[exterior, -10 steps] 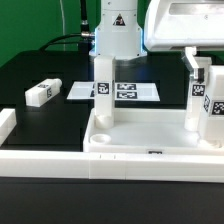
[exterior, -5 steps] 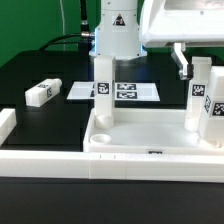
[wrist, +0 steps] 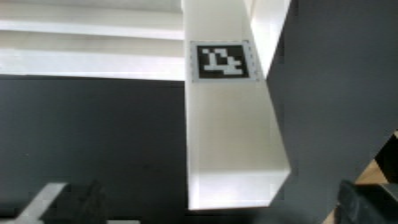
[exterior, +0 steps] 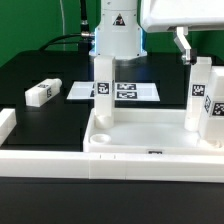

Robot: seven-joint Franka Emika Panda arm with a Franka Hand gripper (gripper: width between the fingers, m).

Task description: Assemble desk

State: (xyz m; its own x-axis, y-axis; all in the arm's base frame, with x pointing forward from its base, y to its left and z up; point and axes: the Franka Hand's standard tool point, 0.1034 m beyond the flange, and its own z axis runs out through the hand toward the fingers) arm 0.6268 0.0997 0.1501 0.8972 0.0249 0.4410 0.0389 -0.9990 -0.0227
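Against the low border wall (exterior: pixel 40 163) at the table's (exterior: pixel 60 115) front edge: the tabletop (exterior: pixel 145 128), rim up. Upright in it, three legs (exterior: pixel 101 88), two toward the exterior view's right. Flat on the table toward the exterior view's left, the fourth leg (exterior: pixel 42 93). Behind, the marker board (exterior: pixel 135 92). Above one of the two right-side legs, the gripper (exterior: pixel 186 50), fingers apart, clamping nothing.

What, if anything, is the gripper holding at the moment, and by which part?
Nothing is held: the gripper, jaws open, hangs by the top of an upright leg.
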